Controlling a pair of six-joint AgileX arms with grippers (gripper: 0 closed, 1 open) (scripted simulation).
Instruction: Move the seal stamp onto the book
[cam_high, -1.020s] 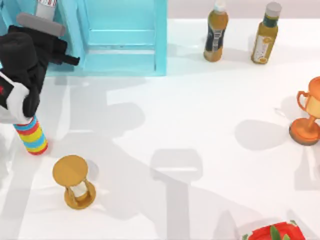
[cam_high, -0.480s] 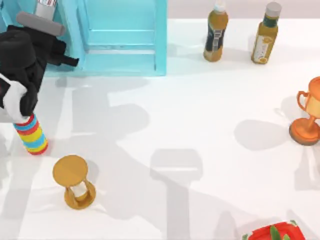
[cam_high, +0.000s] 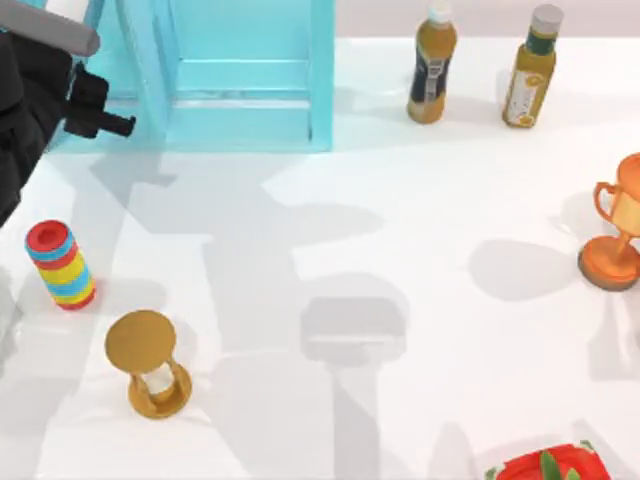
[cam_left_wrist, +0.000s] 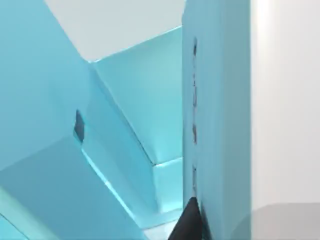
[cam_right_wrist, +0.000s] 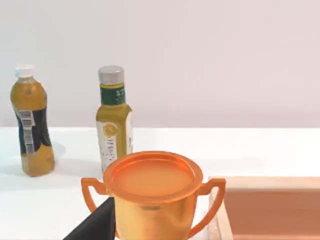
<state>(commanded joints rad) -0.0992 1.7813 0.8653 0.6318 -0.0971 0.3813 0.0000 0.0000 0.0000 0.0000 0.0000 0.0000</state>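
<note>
Left arm (cam_high: 30, 110) at the table's far-left corner, against the turquoise shelf unit (cam_high: 240, 70) — fingers' state: cannot tell. Seal stamp and book: not located. Judged light, rigid — I'd pinch the stamp's flat sides.

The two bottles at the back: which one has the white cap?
The bottle with the dark label, the one nearer the turquoise shelf. The other bottle, farther to the table's right, has a grey cap and a pale yellow label.
</note>
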